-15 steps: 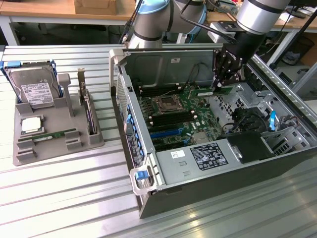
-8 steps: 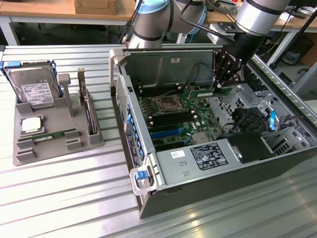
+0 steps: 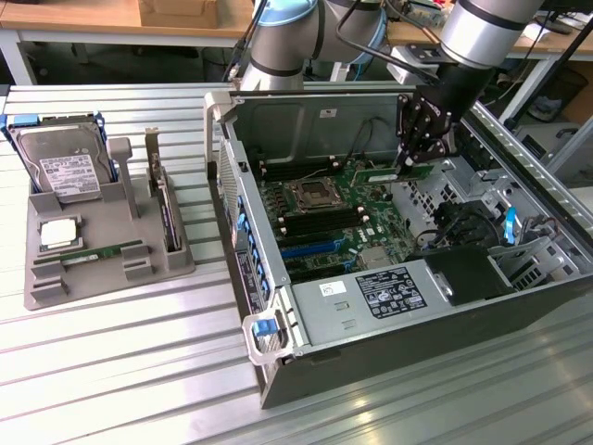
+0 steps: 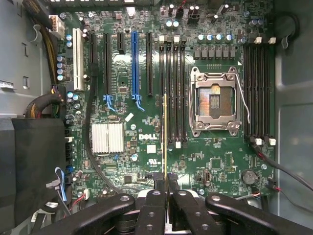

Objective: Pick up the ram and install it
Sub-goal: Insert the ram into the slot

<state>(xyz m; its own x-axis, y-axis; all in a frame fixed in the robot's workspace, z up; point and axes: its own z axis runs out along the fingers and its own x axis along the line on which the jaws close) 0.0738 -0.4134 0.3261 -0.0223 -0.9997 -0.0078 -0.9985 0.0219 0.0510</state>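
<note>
My gripper (image 3: 410, 163) hangs inside the open computer case (image 3: 278, 371), shut on the ram (image 3: 378, 171), a thin green stick held above the motherboard (image 3: 371, 232). In the wrist view the ram (image 4: 165, 132) shows edge-on between my fingertips, with the gripper (image 4: 166, 180) over the board beside the black memory slots (image 4: 172, 93) next to the empty processor socket (image 4: 214, 103). A second, similar green stick (image 3: 102, 250) lies on the grey tray (image 3: 171, 264) at the exterior view's left.
The tray also carries a hard drive (image 3: 60, 167), a square silver processor chip (image 3: 56, 232) and an upright expansion card (image 3: 167, 209). More memory slots (image 4: 257, 90) lie beyond the socket. Cables (image 4: 90, 142) and a heatsink (image 4: 107, 138) sit on the board. The case walls surround the gripper.
</note>
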